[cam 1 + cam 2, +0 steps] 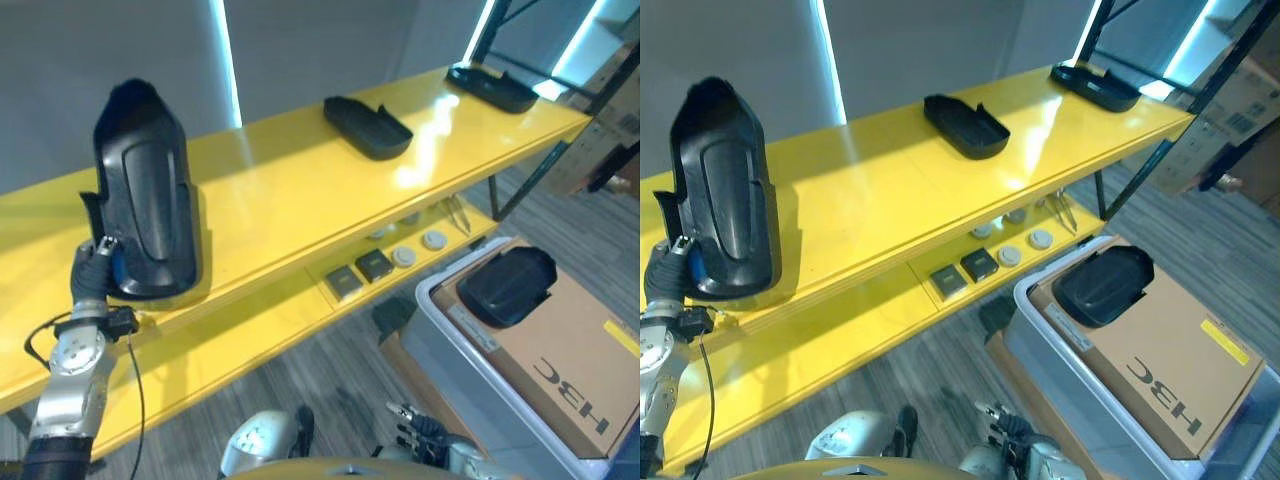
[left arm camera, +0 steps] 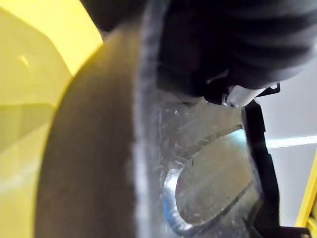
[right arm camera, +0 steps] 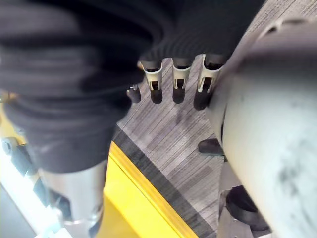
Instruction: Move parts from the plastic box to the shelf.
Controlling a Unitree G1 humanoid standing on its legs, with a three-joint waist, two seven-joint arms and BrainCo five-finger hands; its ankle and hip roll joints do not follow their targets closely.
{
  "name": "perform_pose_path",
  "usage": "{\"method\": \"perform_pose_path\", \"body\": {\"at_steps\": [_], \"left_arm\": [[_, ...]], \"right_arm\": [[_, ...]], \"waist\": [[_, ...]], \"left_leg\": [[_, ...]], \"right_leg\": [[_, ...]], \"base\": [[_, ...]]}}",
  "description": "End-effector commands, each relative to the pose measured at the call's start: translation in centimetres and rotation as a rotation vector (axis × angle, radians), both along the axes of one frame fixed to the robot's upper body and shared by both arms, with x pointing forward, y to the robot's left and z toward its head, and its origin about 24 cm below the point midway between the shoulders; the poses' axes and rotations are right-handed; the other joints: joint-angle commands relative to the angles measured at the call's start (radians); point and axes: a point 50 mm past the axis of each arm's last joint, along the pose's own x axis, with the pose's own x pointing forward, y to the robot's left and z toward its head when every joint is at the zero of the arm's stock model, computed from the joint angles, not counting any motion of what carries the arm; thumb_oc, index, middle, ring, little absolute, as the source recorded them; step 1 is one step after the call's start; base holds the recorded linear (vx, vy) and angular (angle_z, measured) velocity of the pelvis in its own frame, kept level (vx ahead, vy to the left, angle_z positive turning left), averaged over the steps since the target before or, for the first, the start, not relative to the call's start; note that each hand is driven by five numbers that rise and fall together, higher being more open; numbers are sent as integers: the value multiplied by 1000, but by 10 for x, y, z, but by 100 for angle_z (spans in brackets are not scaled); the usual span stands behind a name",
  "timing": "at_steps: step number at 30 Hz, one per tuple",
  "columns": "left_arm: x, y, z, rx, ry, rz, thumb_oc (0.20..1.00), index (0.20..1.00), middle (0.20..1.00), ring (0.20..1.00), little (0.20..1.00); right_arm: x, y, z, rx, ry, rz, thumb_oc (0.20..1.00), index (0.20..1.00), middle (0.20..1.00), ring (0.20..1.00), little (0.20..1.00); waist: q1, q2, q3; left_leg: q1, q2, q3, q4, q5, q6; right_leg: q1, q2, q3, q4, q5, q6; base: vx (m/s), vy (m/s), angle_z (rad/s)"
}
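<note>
A large black plastic part is held up in the air over the yellow top shelf at its left end. My left hand grips the part's lower left edge from the front; the part's inner side shows close up past the hand's cover. Two more black parts lie flat on the shelf, one in the middle and one at the far right. Another black part rests on a cardboard box inside the grey plastic box on the floor. My right hand hangs low over the floor with relaxed fingers, holding nothing.
The lower yellow shelf carries small dark square pieces and round discs. A black rack post rises at the shelf's right end. More cardboard boxes stand at the far right.
</note>
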Motion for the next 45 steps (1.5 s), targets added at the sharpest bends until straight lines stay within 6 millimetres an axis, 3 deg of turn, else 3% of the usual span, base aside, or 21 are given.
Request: {"method": "perform_pose_path", "body": {"at_steps": [1,2,6,8,12,15,17,18,19,24,33,39,41,45], "left_arm": [[-3,-3,42,41,-191,-28,200,200,200,200,200],[-4,-3,40,40,-185,-31,200,200,200,200,200],[-3,-5,38,39,-160,-47,200,200,200,200,200],[3,-10,37,30,-138,-61,200,200,200,200,200],[7,-19,34,22,-101,-76,200,200,200,200,200],[15,-35,28,-14,-61,-136,200,200,200,200,200],[18,-39,27,-11,-54,-154,200,200,200,200,200],[24,-47,24,-9,-34,-190,200,200,200,200,200],[28,-51,22,-4,-23,-206,200,200,200,200,200],[41,-59,14,43,71,-203,200,200,200,200,200],[72,-45,4,129,244,-117,200,200,200,200,200],[104,-44,-28,38,434,74,200,200,200,200,200],[112,-55,-39,-49,494,162,200,200,200,200,200],[114,-51,-44,-112,511,280,200,200,200,200,200]], "right_arm": [[3,-6,1,-9,5,17,1000,1000,1000,1000,1000],[5,-5,2,-10,6,24,1000,1000,1000,1000,1000],[5,-2,2,-11,40,45,1000,1000,1000,1000,1000],[1,-2,-1,-9,61,52,1000,1000,1000,1000,1000],[3,-5,-2,-26,73,43,1000,1000,1000,1000,1000],[0,-9,-2,-35,92,-10,1000,1000,1000,1000,1000],[-3,-9,-3,-35,98,-23,1000,1000,1000,1000,1000],[-9,-9,-5,-37,110,-46,1000,1000,1000,1000,1000],[-12,-10,-6,-35,115,-62,1000,1000,1000,1000,1000],[-22,-13,-10,-41,154,-44,1000,1000,1000,1000,1000],[-40,-9,-16,-55,223,42,1000,1000,1000,1000,1000],[-60,-6,-22,-80,288,128,1000,1000,1000,1000,1000],[-66,-10,-23,-77,274,129,1000,1000,1000,1000,1000],[-54,-4,-18,-33,187,183,1000,1000,1000,1000,1000]], "waist": [[-20,-22,-36],[-26,-25,-34],[-28,-41,-52],[-25,-51,-63],[-19,-61,-74],[-45,-57,-78],[-56,-51,-78],[-84,-47,-71],[-97,-42,-68],[-124,-23,-71],[-196,-3,-88],[-291,1,-96],[-336,-6,-88],[-383,-15,-70]], "left_leg": [[132,59,-56,-140,-54,-49],[142,72,-59,-136,-69,-53],[159,126,-50,-121,-70,-81],[157,165,-38,-111,-58,-106],[170,226,7,-118,-33,-145],[134,314,164,-101,33,-193],[136,335,199,-99,32,-209],[126,374,301,-95,60,-223],[125,395,337,-95,70,-230],[141,380,325,-142,91,-222],[174,356,356,-161,88,-206],[187,355,405,-162,77,-190],[173,369,427,-149,71,-191],[140,396,448,-119,69,-201]], "right_leg": [[23,-42,65,-320,337,67],[18,-51,77,-333,350,74],[72,-45,33,-368,297,84],[109,-8,14,-393,257,79],[169,29,-38,-448,243,57],[226,64,-144,-503,236,27],[242,73,-160,-511,223,31],[255,79,-206,-518,222,24],[264,86,-224,-523,218,20],[250,98,-210,-508,209,18],[229,84,-167,-464,193,27],[191,80,-120,-425,174,33],[156,89,-92,-407,164,27],[118,99,-64,-398,155,19]], "base": [[302,-290,115],[257,-218,137],[287,-239,64],[262,-255,116],[222,-241,68],[104,-224,89],[68,-133,110],[5,-144,72],[0,-145,53],[56,-8,35],[86,52,-13],[105,6,-28],[74,-118,-40],[17,-89,-26]]}}
